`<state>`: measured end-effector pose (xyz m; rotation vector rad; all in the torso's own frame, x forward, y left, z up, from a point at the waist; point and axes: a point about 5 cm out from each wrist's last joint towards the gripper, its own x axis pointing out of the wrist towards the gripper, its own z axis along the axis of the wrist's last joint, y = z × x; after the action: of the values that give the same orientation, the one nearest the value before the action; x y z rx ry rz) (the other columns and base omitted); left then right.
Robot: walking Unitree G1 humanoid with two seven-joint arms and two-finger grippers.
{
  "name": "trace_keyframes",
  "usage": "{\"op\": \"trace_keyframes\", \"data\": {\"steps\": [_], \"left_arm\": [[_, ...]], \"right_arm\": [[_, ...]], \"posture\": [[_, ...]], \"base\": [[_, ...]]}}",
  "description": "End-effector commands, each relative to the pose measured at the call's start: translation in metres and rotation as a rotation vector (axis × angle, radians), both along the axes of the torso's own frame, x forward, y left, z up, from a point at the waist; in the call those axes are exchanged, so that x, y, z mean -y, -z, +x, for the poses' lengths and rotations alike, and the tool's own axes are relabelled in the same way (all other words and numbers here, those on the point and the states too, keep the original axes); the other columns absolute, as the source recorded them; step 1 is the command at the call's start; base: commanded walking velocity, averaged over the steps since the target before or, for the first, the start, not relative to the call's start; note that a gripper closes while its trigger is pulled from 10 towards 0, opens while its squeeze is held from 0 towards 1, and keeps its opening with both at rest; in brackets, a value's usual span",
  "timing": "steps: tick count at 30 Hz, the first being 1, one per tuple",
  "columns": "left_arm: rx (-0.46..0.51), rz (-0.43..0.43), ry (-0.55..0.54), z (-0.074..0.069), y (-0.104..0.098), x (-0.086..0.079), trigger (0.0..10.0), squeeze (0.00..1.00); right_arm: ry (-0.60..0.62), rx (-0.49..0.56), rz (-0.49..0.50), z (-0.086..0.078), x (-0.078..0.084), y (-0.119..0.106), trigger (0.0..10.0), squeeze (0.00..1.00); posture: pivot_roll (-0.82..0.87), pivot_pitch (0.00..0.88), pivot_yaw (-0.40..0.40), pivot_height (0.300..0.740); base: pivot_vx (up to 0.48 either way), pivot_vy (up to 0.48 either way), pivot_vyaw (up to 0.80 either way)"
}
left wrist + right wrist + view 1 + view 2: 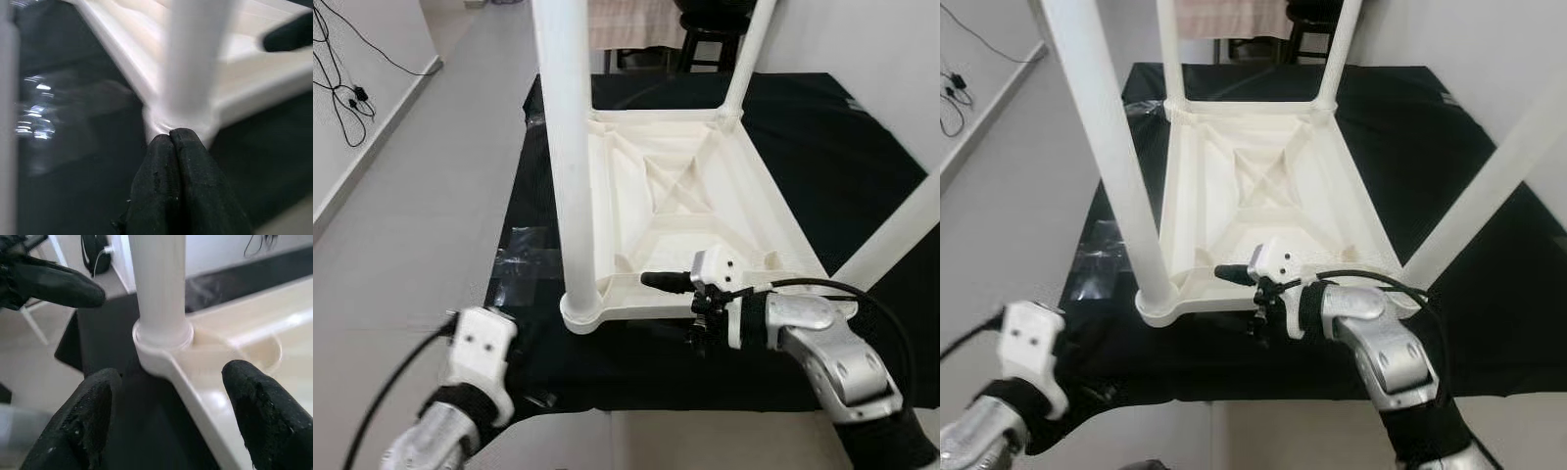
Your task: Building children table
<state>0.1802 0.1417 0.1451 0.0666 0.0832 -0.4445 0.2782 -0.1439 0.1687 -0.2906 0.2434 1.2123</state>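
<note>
A white plastic children's table (680, 186) lies upside down on a black mat (822, 147), with its legs pointing up. The near-left leg (570, 147) stands in its corner socket (161, 340). My right gripper (674, 311) hovers open over the table's near rim, just right of that leg, and its fingers (264, 416) straddle the rim with nothing held. My left gripper (170, 137) is raised above the mat in front of the same corner, shut and empty, its tips almost at the socket. Another leg (901, 230) slants up at the near right.
Grey floor (421, 215) runs along the mat's left side, with shiny tape (524, 257) on the mat's edge. Black cables (347, 93) lie by the left wall. A dark stool (710, 34) stands behind the table. A white wall (891, 49) is at right.
</note>
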Motion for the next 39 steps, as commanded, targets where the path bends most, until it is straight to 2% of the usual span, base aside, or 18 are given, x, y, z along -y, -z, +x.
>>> {"op": "trace_keyframes", "data": {"steps": [1, 5, 6, 7, 9, 13, 14, 17, 18, 26, 30, 33, 35, 38, 39], "left_arm": [[-0.014, -0.001, 0.04, -0.003, 0.003, 0.004, 10.0, 0.0], [-0.025, -0.01, 0.067, -0.005, 0.005, 0.007, 10.0, 0.0], [-0.023, -0.012, 0.068, -0.005, 0.006, 0.007, 10.0, 0.0], [-0.023, -0.012, 0.068, -0.005, 0.006, 0.007, 10.0, 0.0], [-0.01, -0.006, 0.071, -0.005, 0.006, 0.006, 10.0, 0.0], [-0.001, -0.002, 0.075, -0.005, 0.007, 0.005, 10.0, 0.0], [0.005, 0.002, 0.077, -0.005, 0.007, 0.005, 10.0, 0.0], [0.009, 0.007, 0.078, -0.006, 0.007, 0.004, 10.0, 0.0], [0.013, 0.016, 0.078, -0.007, 0.008, 0.004, 10.0, 0.0], [0.019, 0.023, 0.08, -0.008, 0.009, 0.004, 10.0, 0.0], [0.023, 0.027, 0.085, -0.008, 0.009, 0.004, 10.0, 0.0], [0.028, 0.028, 0.088, -0.008, 0.01, 0.004, 10.0, 0.0], [0.029, 0.029, 0.088, -0.008, 0.01, 0.004, 10.0, 0.0], [0.033, 0.03, 0.091, -0.008, 0.01, 0.004, 10.0, 0.0], [0.037, 0.03, 0.093, -0.007, 0.01, 0.005, 10.0, 0.0]], "right_arm": [[-0.031, -0.016, -0.029, 0.002, 0.002, 0.002, 10.0, 0.0], [-0.128, -0.06, -0.048, 0.006, 0.006, 0.001, 10.0, 0.0], [-0.227, -0.11, -0.012, 0.001, 0.007, -0.003, 10.0, 0.0], [-0.227, -0.11, -0.012, 0.001, 0.007, -0.003, 10.0, 0.0], [-0.361, -0.175, 0.005, -0.003, 0.008, -0.007, 10.0, 0.0], [-0.405, -0.199, -0.02, -0.002, 0.008, -0.005, 10.0, 0.0], [-0.417, -0.206, -0.054, -0.001, 0.007, -0.002, 10.0, 0.0], [-0.4, -0.195, -0.107, 0.002, 0.005, 0.003, 10.0, 0.0], [-0.301, -0.147, -0.19, 0.016, -0.001, 0.012, 10.0, 0.0], [-0.212, -0.096, -0.244, 0.025, -0.001, 0.012, 10.0, 0.0], [-0.201, -0.061, -0.232, 0.026, -0.004, 0.005, 10.0, 0.0], [-0.229, -0.028, -0.15, 0.023, -0.015, -0.002, 10.0, 0.0], [-0.235, -0.018, -0.132, 0.022, -0.018, -0.003, 10.0, 0.0], [-0.237, 0.013, -0.083, 0.022, -0.032, -0.004, 10.0, 0.0], [-0.216, 0.03, -0.059, 0.023, -0.048, -0.001, 10.0, 0.0]], "posture": [[0.06, 0.106, -0.006, 0.74], [0.07, 0.104, -0.016, 0.74], [0.07, 0.103, -0.021, 0.74], [0.07, 0.103, -0.021, 0.74], [0.08, 0.104, -0.024, 0.74], [0.08, 0.107, -0.028, 0.74], [0.08, 0.107, -0.027, 0.74], [0.09, 0.109, -0.027, 0.74], [0.09, 0.109, -0.027, 0.74], [0.09, 0.112, -0.02, 0.74], [0.09, 0.111, -0.017, 0.74], [0.09, 0.107, -0.015, 0.74], [0.09, 0.107, -0.015, 0.74], [0.08, 0.105, -0.017, 0.74], [0.08, 0.105, -0.018, 0.74]], "base": [[0.0, 0.0, 0.0], [0.0, 0.0, 0.0], [0.0, 0.0, 0.0], [0.0, 0.0, 0.0], [0.0, 0.0, 0.0], [0.0, 0.0, 0.0], [0.0, 0.0, 0.0], [0.0, 0.0, 0.0], [0.0, 0.0, 0.0], [0.0, 0.0, 0.0], [0.0, 0.0, 0.0], [0.0, 0.0, 0.0], [0.0, 0.0, 0.0], [0.0, 0.0, 0.0], [0.0, 0.0, 0.0]]}}
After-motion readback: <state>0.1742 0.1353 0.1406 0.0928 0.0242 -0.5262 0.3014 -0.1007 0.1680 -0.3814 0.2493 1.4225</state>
